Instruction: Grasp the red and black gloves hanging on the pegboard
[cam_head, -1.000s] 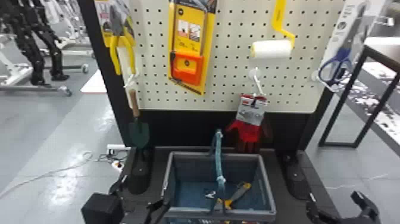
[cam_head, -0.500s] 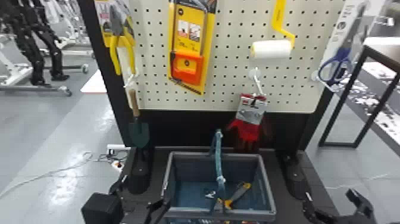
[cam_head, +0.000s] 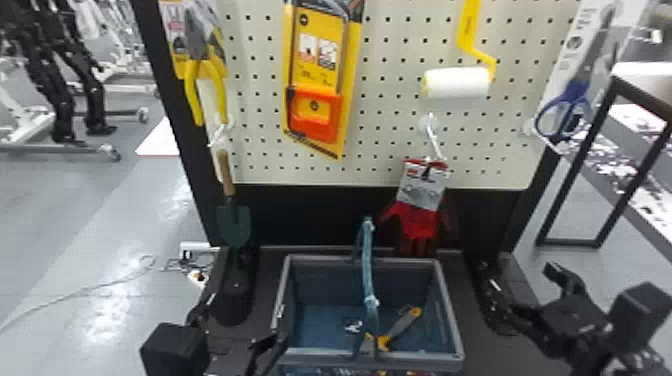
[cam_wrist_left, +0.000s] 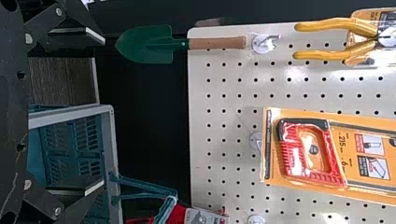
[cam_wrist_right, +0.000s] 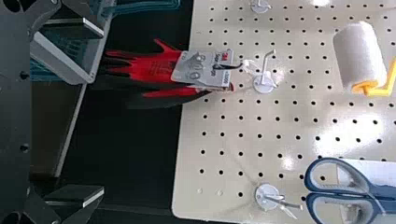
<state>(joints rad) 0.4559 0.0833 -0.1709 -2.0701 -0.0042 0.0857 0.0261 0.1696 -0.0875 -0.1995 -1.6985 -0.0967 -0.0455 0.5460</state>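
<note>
From the head, the red and black gloves (cam_head: 419, 220) hang on a hook at the pegboard's (cam_head: 380, 125) lower edge, right of its middle, draping onto the dark panel beneath. The right pincer (cam_head: 530, 295) sits well below the pegboard's lower right corner, fingers spread, holding nothing.

At the left wrist, the left pincer (cam_wrist_left: 79, 112) is spread wide and empty, facing the pegboard; a green trowel (cam_wrist_left: 154, 44) hangs off the board's edge.

At the right wrist, the gloves (cam_wrist_right: 154, 74) dangle off the pegboard's edge, apart from the spread fingers (cam_wrist_right: 70, 28).
</note>
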